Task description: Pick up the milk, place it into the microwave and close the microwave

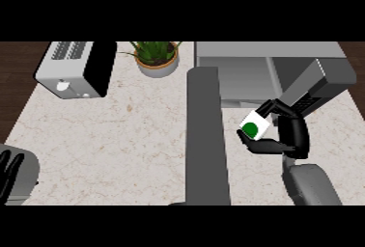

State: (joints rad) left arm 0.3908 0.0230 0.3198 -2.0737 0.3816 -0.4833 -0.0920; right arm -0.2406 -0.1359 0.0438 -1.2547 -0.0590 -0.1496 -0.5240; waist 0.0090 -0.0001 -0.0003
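Note:
The milk [254, 124] is a small white carton with a green round mark, held tilted above the counter. My right hand [287, 137] is shut on it, fingers and thumb curled round its sides. The carton hangs just in front of the open microwave [242, 75] at the back right. The microwave's grey door [205, 140] swings out toward me, seen edge-on as a long bar left of the carton. My left hand [10, 173] rests open at the lower left edge, fingers up.
A grey toaster [77, 69] stands at the back left. A potted green plant [157, 58] sits between it and the microwave. The pale marble counter [114, 140] ends at dark wood on the left and right.

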